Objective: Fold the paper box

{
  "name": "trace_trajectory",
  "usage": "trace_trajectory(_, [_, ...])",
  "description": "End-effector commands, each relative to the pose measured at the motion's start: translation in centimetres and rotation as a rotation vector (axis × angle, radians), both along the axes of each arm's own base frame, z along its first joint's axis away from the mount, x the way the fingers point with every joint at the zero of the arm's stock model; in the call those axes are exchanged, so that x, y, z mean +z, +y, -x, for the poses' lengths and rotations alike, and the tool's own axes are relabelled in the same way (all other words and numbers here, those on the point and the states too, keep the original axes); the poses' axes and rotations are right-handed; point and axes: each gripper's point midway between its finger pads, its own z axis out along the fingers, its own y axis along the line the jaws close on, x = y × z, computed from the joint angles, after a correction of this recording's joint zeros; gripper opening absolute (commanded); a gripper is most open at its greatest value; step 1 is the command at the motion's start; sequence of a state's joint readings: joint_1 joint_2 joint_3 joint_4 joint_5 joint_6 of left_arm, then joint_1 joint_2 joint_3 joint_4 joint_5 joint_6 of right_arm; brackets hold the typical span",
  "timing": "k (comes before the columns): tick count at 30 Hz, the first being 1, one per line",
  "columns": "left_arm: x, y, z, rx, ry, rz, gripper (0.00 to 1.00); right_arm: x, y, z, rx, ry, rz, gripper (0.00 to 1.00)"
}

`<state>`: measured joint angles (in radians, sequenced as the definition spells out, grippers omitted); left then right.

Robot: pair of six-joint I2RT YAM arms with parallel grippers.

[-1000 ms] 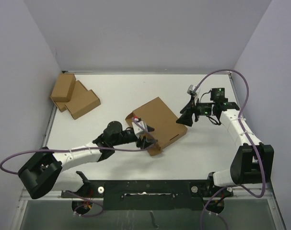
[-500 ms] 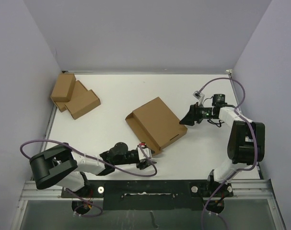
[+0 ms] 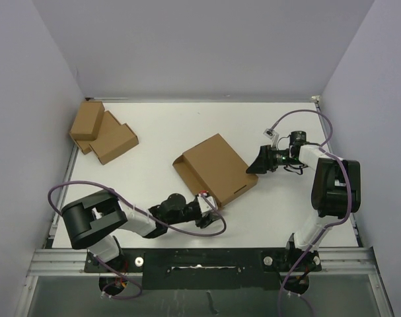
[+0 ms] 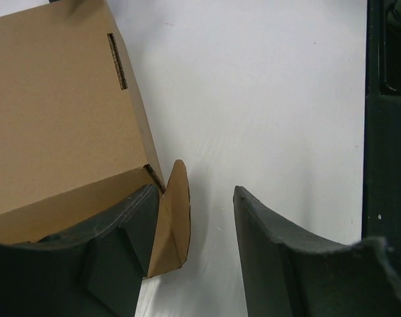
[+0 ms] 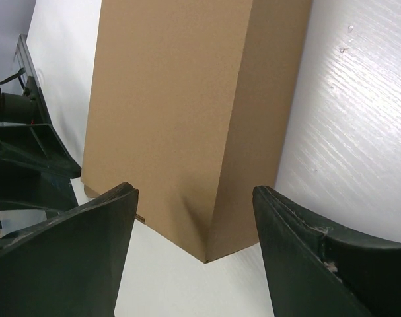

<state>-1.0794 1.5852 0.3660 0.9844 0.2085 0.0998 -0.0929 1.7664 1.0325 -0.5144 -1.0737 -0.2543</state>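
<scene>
Top external: paper box (image 3: 215,169), likely light, stiff, crease-prone; take loose flap (image 4: 177,211) at its 6 o'clock corner; left gripper (image 4: 197,198) and right gripper (image 5: 195,191) both released.

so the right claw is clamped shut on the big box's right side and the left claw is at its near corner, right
No: the right claw is open, jaws spread wide beside the paper box, as the right wrist view shows. The left claw is at its near corner.
</scene>
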Motion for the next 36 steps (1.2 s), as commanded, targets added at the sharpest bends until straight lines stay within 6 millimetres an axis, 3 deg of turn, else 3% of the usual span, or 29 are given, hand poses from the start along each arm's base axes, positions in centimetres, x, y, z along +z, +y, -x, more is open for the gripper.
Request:
trace_trajectory(1, [1.5, -1.6, -0.7, 0.017, 0.004, 0.072, 0.46, 1.0, 0.0, -0.9, 0.006, -0.035, -0.009, 0.71])
trace_trajectory(14, [-0.3, -1.8, -1.5, 0.080, 0.078, 0.018, 0.33, 1.0, 0.0, -0.9, 0.005, -0.032, -0.008, 0.71])
trace_trajectory(36, [-0.8, -1.5, -1.7, 0.119, 0.134, 0.028, 0.06, 0.8, -0.1, -0.9, 0.002, -0.025, -0.005, 0.71])
